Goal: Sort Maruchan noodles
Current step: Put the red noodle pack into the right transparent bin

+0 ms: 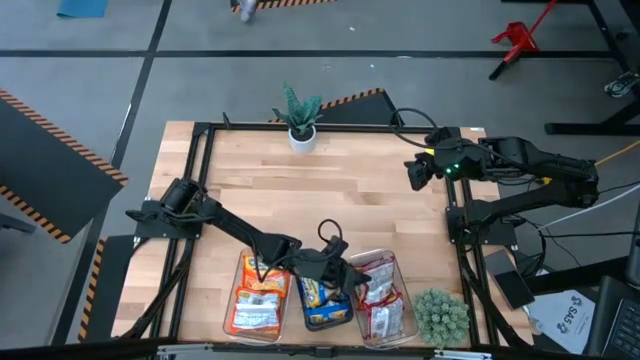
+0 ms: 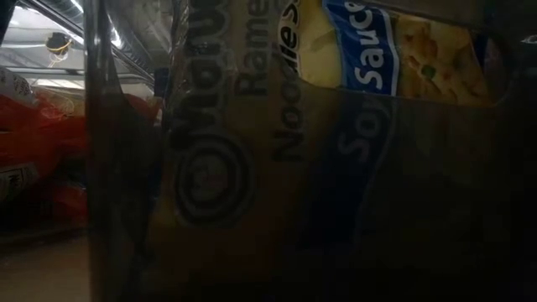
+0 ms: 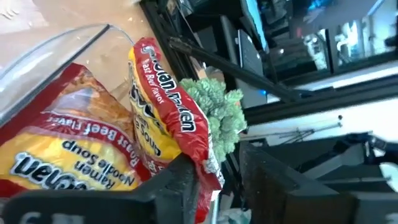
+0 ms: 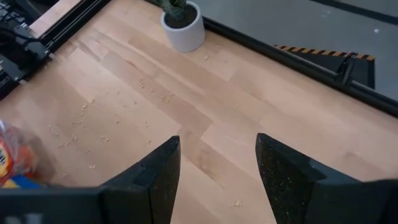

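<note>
Three bins stand along the near edge. The left bin holds orange packets point(image 1: 258, 300), the middle one blue-and-yellow packets point(image 1: 323, 300), and the right one red-and-silver packets point(image 1: 385, 300). My left gripper point(image 1: 350, 270) reaches over the right bin, open. In the left wrist view a red packet point(image 3: 168, 118) stands on edge in that bin point(image 3: 56, 50), leaning on other red packets point(image 3: 56, 155), its upper end between the fingers of my left gripper point(image 3: 221, 180). My right gripper point(image 1: 413, 172) point(image 4: 217, 168) waits, open, over bare wood near the far right corner. My left gripper comes at the red packet from above, slanting toward the table's right. The packet's crimped end point(image 3: 208, 163) lies against the inner side of one finger point(image 3: 180, 180). The other finger point(image 3: 267, 177) stands apart from it. The packet's lower part rests in the bin.
A white pot with a green plant point(image 1: 302, 130) stands at the far edge. A bushy green plant point(image 1: 440, 315) sits at the near right corner beside the right bin. The low view is filled by the bin wall and a blue-and-yellow packet point(image 2: 369, 59). Bare wood spans the table's middle.
</note>
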Available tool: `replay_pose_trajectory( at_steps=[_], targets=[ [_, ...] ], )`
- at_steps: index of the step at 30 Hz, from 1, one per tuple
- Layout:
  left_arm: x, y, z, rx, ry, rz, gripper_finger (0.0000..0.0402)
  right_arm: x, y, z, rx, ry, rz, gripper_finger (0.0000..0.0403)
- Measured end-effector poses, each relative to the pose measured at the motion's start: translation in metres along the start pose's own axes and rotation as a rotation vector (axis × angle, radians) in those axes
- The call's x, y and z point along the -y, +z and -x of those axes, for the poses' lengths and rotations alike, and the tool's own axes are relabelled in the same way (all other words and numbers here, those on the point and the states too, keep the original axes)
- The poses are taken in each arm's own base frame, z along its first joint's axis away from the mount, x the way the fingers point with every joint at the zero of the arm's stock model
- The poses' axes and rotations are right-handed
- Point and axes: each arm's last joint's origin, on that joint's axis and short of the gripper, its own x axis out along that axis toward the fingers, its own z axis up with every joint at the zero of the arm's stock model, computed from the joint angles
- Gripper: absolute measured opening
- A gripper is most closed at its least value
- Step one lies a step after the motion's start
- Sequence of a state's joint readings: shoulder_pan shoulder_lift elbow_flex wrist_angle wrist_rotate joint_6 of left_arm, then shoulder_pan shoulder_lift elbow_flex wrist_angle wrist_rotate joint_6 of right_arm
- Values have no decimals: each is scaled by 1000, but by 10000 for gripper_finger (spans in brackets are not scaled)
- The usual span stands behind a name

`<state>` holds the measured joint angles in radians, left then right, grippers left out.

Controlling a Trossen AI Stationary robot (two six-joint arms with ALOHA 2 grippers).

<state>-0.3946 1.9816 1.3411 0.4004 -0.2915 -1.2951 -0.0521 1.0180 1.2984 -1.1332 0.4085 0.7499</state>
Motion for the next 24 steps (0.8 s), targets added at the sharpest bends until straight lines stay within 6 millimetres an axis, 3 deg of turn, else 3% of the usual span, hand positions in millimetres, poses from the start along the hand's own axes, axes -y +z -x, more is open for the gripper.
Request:
replay_pose_trajectory(
  at_steps=[11, 24],
  targets=[
    [0, 1, 0, -120, -34, -46, 117, 0, 0, 0, -13, 15, -1, 193],
    [-4, 31, -1, -213, -24, -71, 117, -1, -1, 0, -30, 33, -1, 193]
  ],
)
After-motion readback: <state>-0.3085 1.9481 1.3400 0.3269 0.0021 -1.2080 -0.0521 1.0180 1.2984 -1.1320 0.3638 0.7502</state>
